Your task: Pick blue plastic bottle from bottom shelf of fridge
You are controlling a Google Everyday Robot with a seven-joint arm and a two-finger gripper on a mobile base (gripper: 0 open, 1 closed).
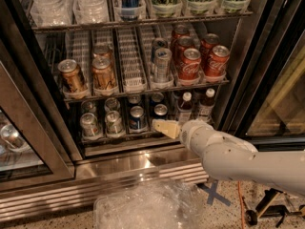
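The fridge [45, 104] stands open, with a dark frame and wire racks. On the bottom shelf [119, 140], two small bottles with white caps and dark contents stand at the right end: one [185, 108] and a similar one [207, 104] beside it. I cannot tell which is the blue plastic bottle. My gripper [164, 128], cream-coloured on a white arm, is at the shelf's front lip. It sits just left of and below the nearer bottle, not touching it.
Silver cans [89, 124] and a blue can [137, 118] fill the left lanes of the bottom shelf. Red Coca-Cola cans [190, 63] and gold cans [71, 75] stand on the rack above. A clear plastic bin [147, 206] lies on the floor in front of the steel base [124, 165].
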